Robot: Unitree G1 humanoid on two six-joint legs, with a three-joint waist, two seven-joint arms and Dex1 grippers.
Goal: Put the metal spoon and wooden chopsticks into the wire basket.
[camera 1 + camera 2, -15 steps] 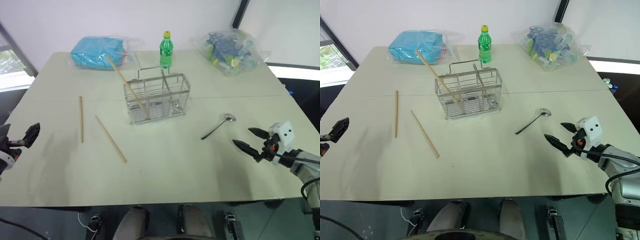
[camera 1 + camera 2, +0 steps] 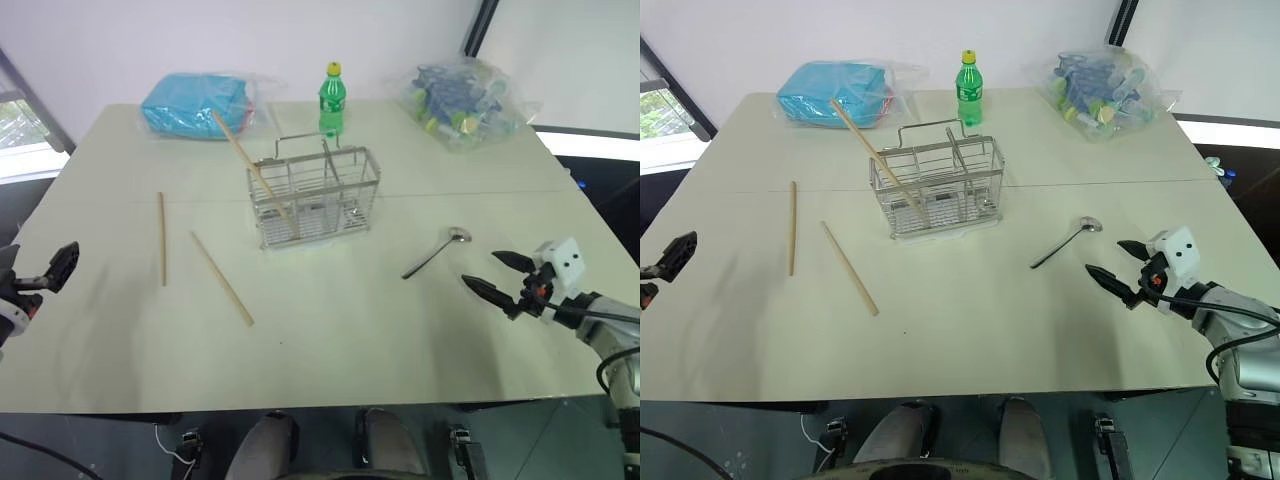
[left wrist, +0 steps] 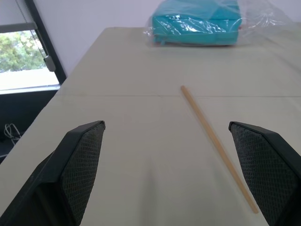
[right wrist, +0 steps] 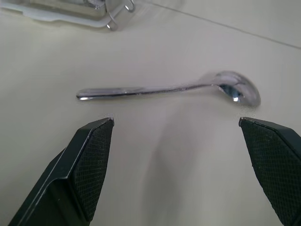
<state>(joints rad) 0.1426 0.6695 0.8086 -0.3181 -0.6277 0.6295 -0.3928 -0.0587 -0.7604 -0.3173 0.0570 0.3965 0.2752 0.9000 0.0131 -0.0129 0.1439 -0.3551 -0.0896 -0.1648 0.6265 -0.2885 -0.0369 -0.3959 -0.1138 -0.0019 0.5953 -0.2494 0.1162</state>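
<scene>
Two head cams look fwd and down over the whole table [image 2: 330, 370], from its near edge to the far edge; both share the same scene, slightly offset. Left wrist cam sits low at the table's left edge, facing the far-left corner. Right wrist cam sits v. close above the tabletop nr the right edge, facing the metal spoon [image 4: 160, 90].

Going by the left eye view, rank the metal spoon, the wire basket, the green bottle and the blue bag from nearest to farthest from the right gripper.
Measured from the right gripper:
1. Metal spoon, lying on the table just ahead of the open fingers.
2. Wire basket, mid-table, one chopstick leaning in it.
3. Green bottle, standing behind the basket.
4. Blue bag, far left corner.
</scene>
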